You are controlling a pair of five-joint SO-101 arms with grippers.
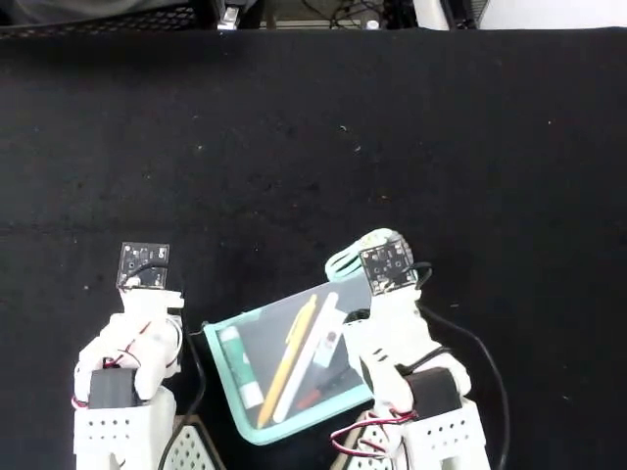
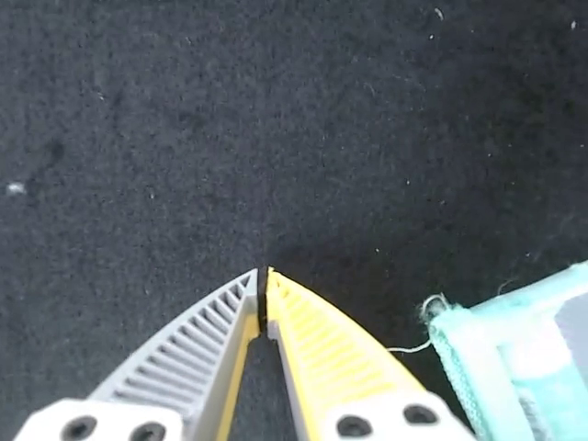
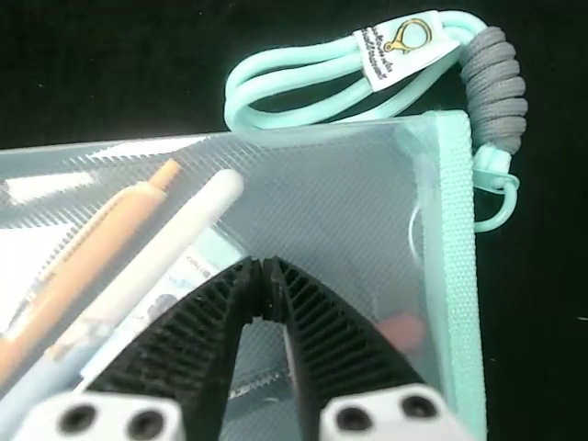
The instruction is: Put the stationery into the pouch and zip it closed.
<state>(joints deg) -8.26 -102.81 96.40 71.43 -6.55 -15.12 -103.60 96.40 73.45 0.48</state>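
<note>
The right arm's [image 1: 411, 362] black jaws are pressed together with nothing between them. They hang just above the clear face of the pouch [image 3: 457, 276], near its far right corner. The left arm's [image 1: 132, 343] jaws, one grey and one yellow, are also shut and empty, over bare black counter [image 1: 313, 147] just beside the pouch's left corner.

The pouch lies tilted at the near edge between the two arms. Inside it are a glue stick [image 1: 242, 367], an orange pen [image 3: 83, 266] and a white pen [image 3: 156, 257]. Loading therefore looks done, and what remains is the zip; I cannot tell whether it is shut.

A mint cord loop [image 3: 303, 78] with a grey wrapped binding [image 3: 496, 78] hangs off the far right corner, probably tied to the slider.

To do this step well, the right jaws should open narrowly and close on the binding or on the slider itself, not on the slack loop, which would stretch before it pulls. The left jaws should first press down on the teal edge at the left corner, since the light pouch will likely slide on the cloth. The pull should run low and straight along the zip line. The pen ends need watching, as they could foul the opening.
</note>
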